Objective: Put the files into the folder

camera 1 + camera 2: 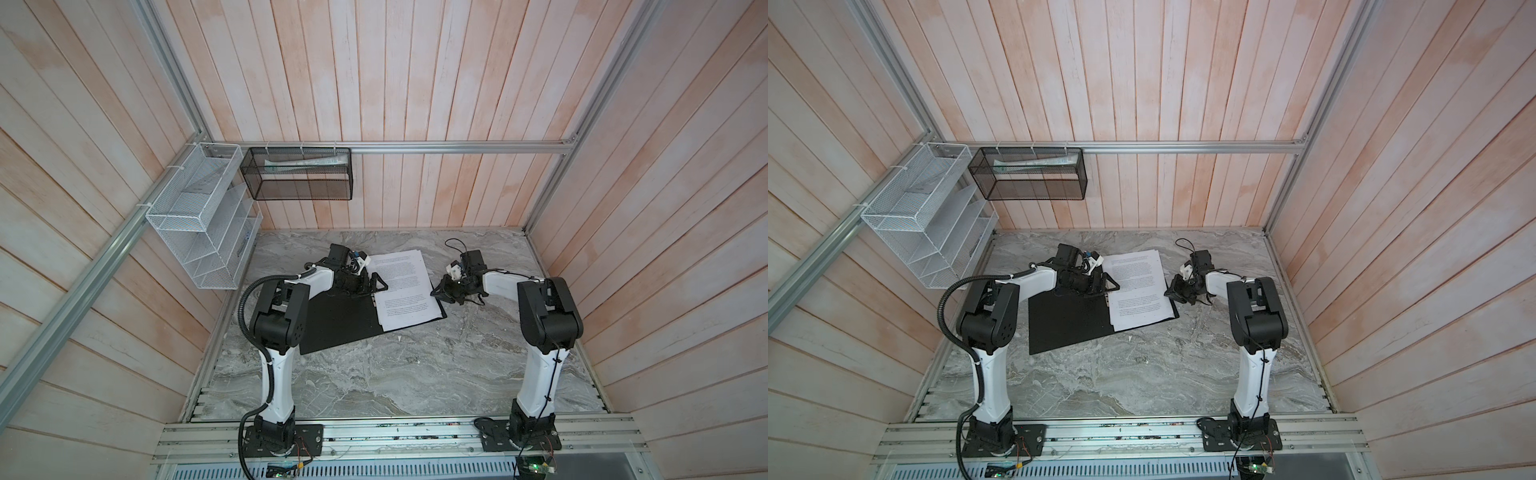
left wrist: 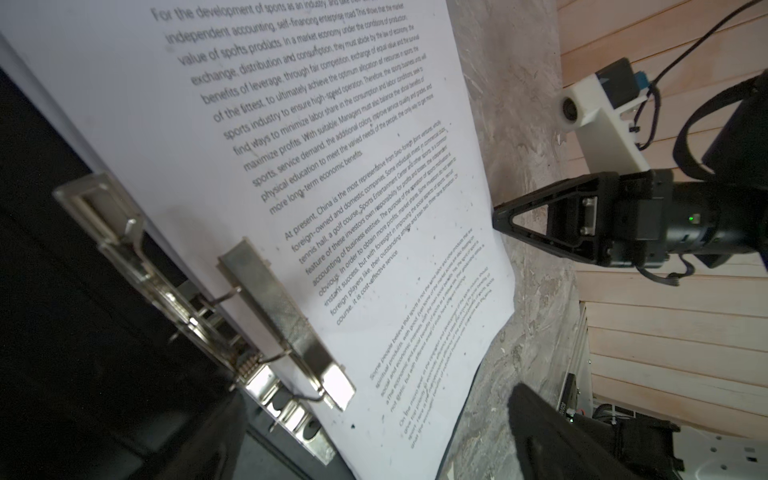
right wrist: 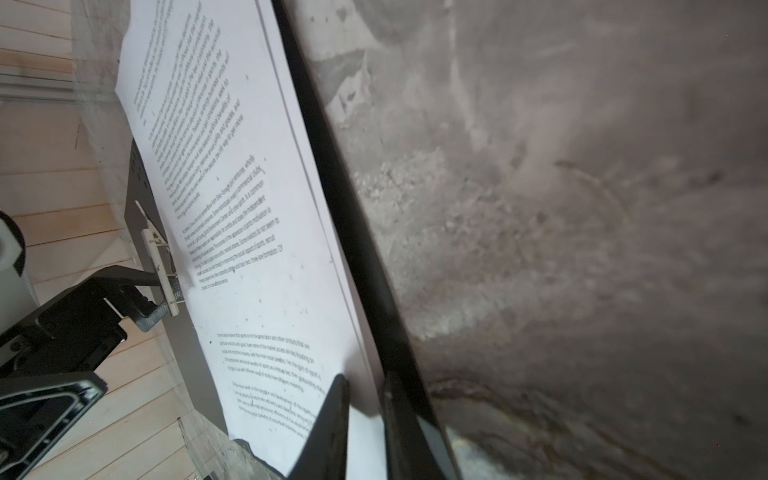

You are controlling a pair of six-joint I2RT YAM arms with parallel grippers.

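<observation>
Several thin, floppy files (image 1: 401, 291) lie on the 3 o'clock half of the open folder (image 1: 336, 324). The right gripper (image 1: 436, 291) straddles their 3 o'clock edge, part open, with no firm hold yet; the left gripper (image 1: 372, 289) stands wide open at 9 o'clock.

Front half of table (image 1: 395, 374) bare: wide passage. Centre taken by open folder (image 1: 336, 320), files (image 1: 401, 286) on its right leaf. Metal clip (image 2: 286, 316) sticks up just beside my left gripper (image 1: 372, 289). My right gripper (image 1: 436, 291) bars files' right edge. White wire organizer (image 1: 199, 224) juts from left wall.
</observation>
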